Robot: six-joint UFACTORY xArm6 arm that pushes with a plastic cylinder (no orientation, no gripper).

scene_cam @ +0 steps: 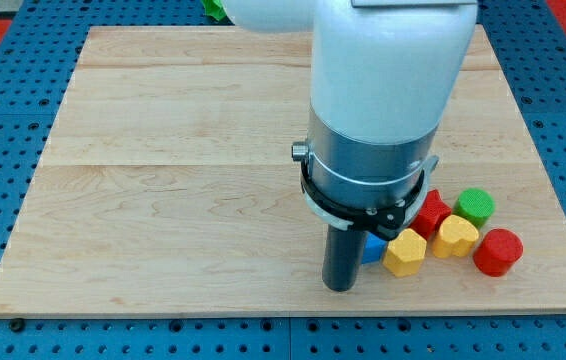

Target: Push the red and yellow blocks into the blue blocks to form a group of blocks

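Note:
My tip [339, 287] rests on the board near the view's bottom, just left of a blue block [373, 247] that is mostly hidden behind the rod. A yellow hexagonal block [405, 252] sits right of the blue one, touching it. A second yellow block [455, 236], heart-like in shape, lies further right. A red block [430, 211] sits above the yellow ones, partly hidden by the arm. A red cylinder [497, 251] stands at the far right of the cluster. Any other blue block is hidden from view.
A green cylinder [475, 206] stands at the cluster's upper right. Another green block [215, 10] peeks out at the view's top edge beside the arm. The wooden board [163, 170] lies on a blue perforated table. The large white arm body hides the board's upper middle.

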